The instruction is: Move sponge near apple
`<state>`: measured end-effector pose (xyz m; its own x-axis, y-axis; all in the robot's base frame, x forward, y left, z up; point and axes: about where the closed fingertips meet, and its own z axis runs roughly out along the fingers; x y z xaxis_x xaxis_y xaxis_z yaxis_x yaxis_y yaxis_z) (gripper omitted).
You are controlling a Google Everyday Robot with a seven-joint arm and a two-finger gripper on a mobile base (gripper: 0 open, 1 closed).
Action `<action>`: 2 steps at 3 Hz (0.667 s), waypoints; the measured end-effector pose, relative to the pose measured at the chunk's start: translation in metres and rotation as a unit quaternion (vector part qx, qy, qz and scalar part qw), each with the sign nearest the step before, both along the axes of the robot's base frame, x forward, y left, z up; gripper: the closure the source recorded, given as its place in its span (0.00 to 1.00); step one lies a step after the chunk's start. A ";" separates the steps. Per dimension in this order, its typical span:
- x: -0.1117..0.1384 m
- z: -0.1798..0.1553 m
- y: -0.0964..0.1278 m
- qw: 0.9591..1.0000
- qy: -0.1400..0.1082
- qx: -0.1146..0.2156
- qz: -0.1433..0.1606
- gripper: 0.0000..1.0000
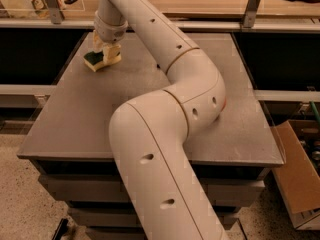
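The sponge [94, 60], dark green on top over pale yellow foam, is at the far left of the grey table [90, 119], slightly tilted. My gripper [108, 53] comes down from above right at the sponge. Its pale fingers [114, 54] are closing on the sponge's right end. The apple is almost wholly hidden behind my arm. Only a thin red-orange sliver [223, 104] shows at the right edge of the elbow, on the right side of the table.
My thick white arm [165, 134] sweeps across the middle of the table from the front. A wooden shelf with metal posts [252, 4] runs behind the table. A cardboard box [300, 184] stands on the floor at the right.
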<state>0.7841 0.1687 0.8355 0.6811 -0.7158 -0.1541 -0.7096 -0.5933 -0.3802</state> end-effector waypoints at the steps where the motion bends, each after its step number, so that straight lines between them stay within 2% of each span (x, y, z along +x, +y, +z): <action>1: -0.001 -0.002 -0.003 1.000 0.001 -0.005 0.002 0.88; 2: -0.003 0.001 -0.009 1.000 -0.001 -0.011 0.002 1.00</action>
<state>0.7814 0.1596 0.8362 0.6846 -0.7160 -0.1366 -0.7062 -0.6051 -0.3676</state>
